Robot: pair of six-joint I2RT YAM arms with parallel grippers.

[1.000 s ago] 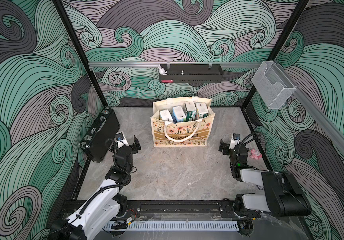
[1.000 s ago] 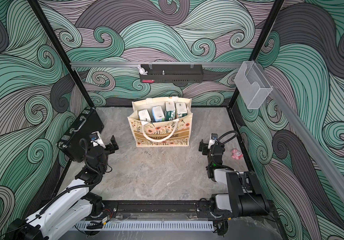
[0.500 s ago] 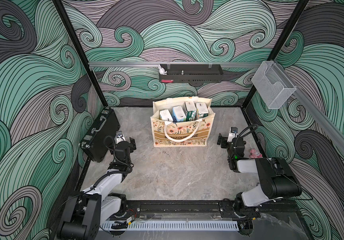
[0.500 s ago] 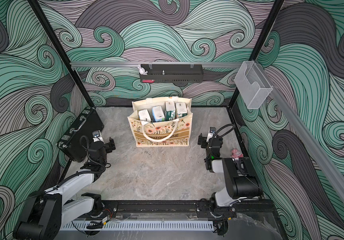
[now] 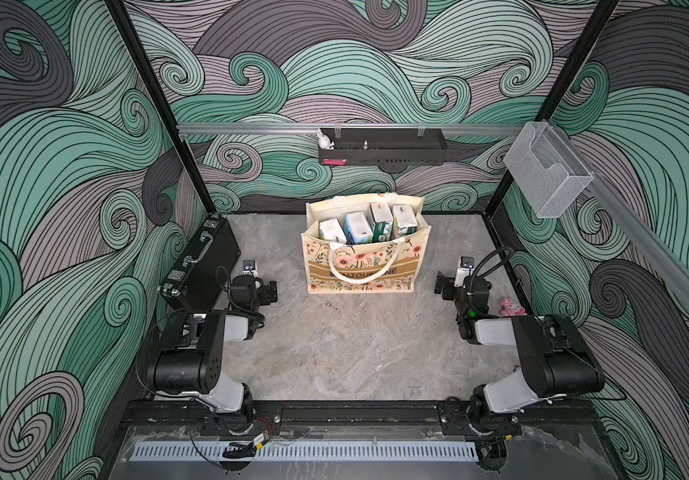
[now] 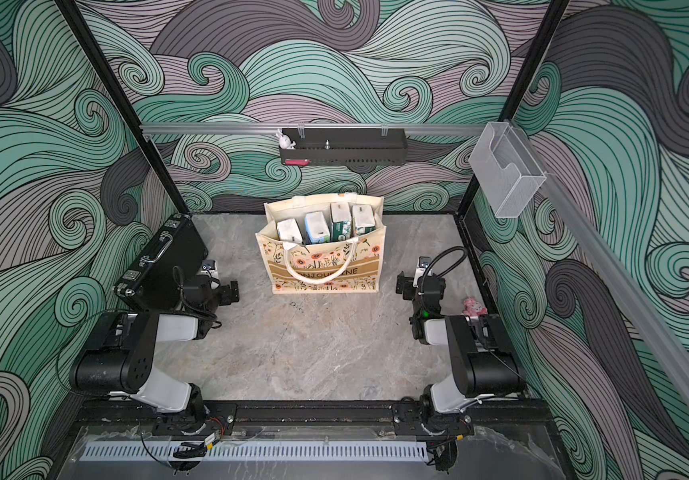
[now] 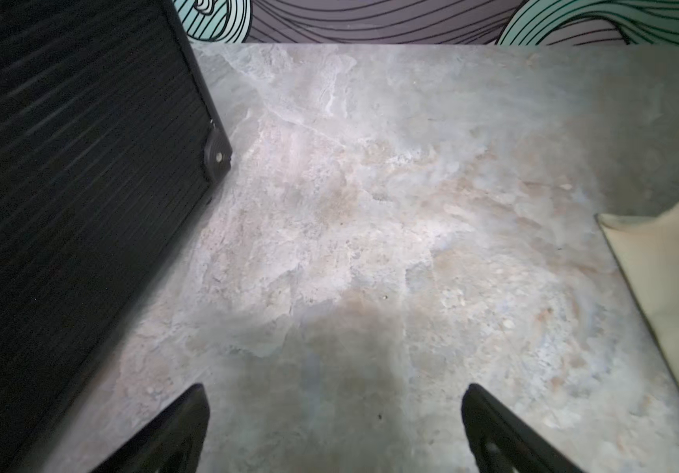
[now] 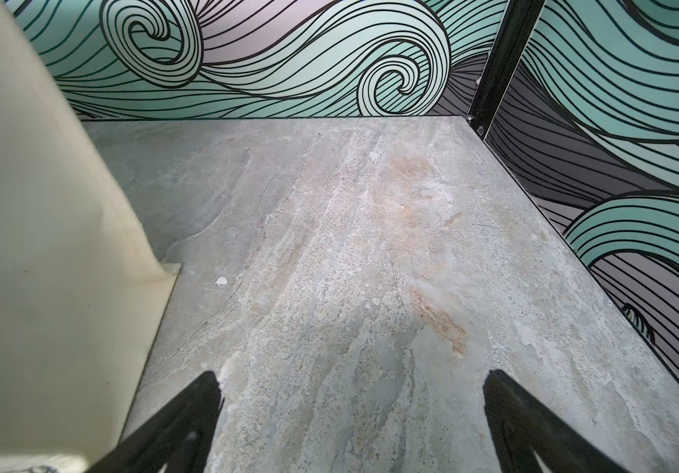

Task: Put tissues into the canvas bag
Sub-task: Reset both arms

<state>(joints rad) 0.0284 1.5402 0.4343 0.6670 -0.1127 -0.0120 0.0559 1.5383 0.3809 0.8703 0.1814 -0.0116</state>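
The canvas bag (image 5: 365, 266) (image 6: 322, 268) stands upright at the middle back of the table. Several tissues (image 5: 369, 224) (image 6: 328, 224) stand packed inside it, white, light blue and green-and-white, with their tops showing. My left gripper (image 5: 257, 286) (image 7: 335, 393) sits low to the left of the bag, open, with only bare table between its fingers. My right gripper (image 5: 457, 284) (image 8: 353, 377) sits low to the right of the bag, also open and empty. The bag's cream side (image 7: 677, 266) (image 8: 43, 245) shows at the edge of each wrist view.
A black briefcase (image 5: 201, 262) (image 7: 63, 184) leans against the left wall close to my left gripper. A small pink toy (image 5: 511, 306) lies by the right wall. On the back wall hangs a black shelf (image 5: 382, 151), and a clear holder (image 5: 546, 174) hangs on the right wall.
The left arm has folded down toward its base. The grippers stay open at about the same places on either side of the bag. The bag and packs have not moved.
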